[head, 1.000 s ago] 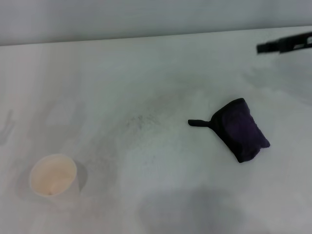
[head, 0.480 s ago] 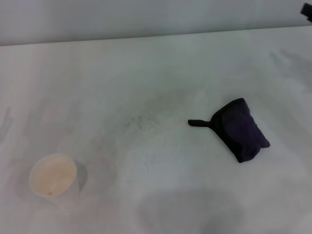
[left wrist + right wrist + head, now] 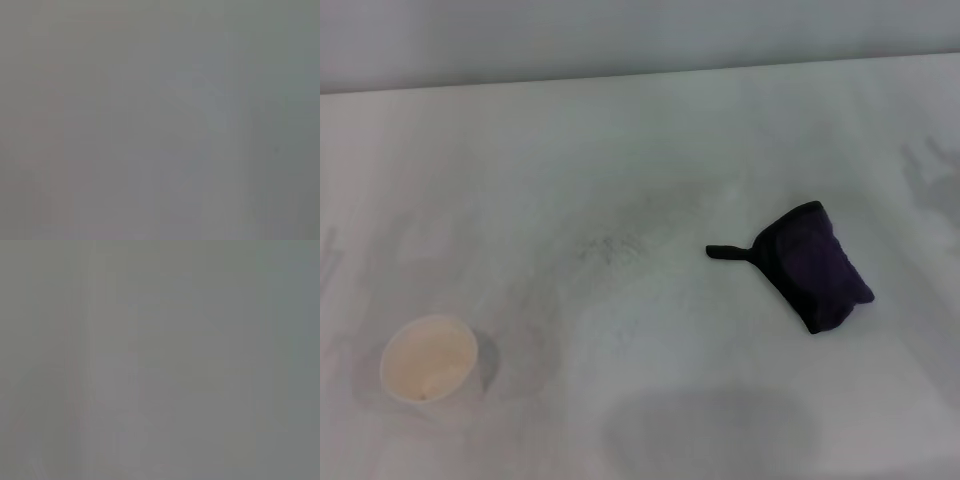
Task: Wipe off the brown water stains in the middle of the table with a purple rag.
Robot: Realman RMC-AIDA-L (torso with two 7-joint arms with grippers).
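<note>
Neither pincer shows, so you can't tell jaw state — purple rag (image 3: pixel 816 266) lies right of centre, favouring your right arm.

Paper cup (image 3: pixel 429 359), off-white, upright, open mouth up, at the near left. Pale tan inside. Soft shadow beside it. Grey wall (image 3: pixel 640 40) runs behind, along the far edge.

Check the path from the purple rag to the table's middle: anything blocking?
Nothing visible does. The purple rag lies right of centre; bare table runs between. The paper cup sits far off, front left. No brown stain shows there.
</note>
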